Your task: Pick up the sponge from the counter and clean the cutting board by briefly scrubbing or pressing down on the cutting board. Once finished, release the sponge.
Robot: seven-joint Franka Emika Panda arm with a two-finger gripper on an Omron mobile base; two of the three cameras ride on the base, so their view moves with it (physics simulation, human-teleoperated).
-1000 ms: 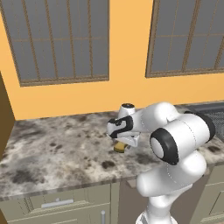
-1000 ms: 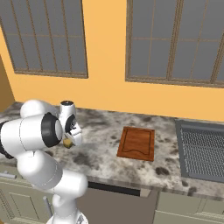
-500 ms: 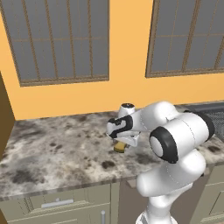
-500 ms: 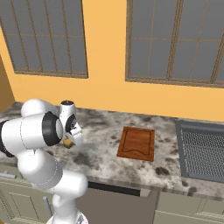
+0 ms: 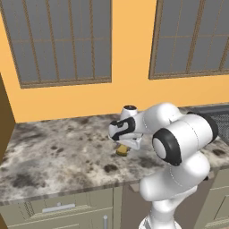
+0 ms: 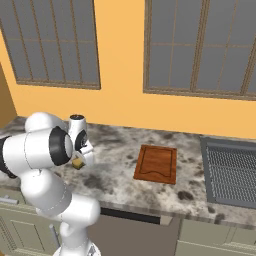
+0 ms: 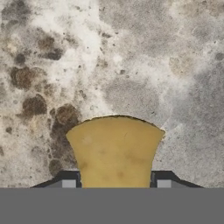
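Mustard soft sponge [image 7: 114, 151] on mottled counter [image 7: 131, 57]

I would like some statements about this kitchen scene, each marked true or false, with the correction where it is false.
1. The sponge sits between the two fingertips of the gripper. True.
2. The sponge lies on the cutting board. False: it is over the bare counter, apart from the board.
3. The board lies between the arm and the dark grated surface. True.
4. A knife lies on the board. False: nothing lies on it.
5. The sponge is blue. False: it is mustard yellow.
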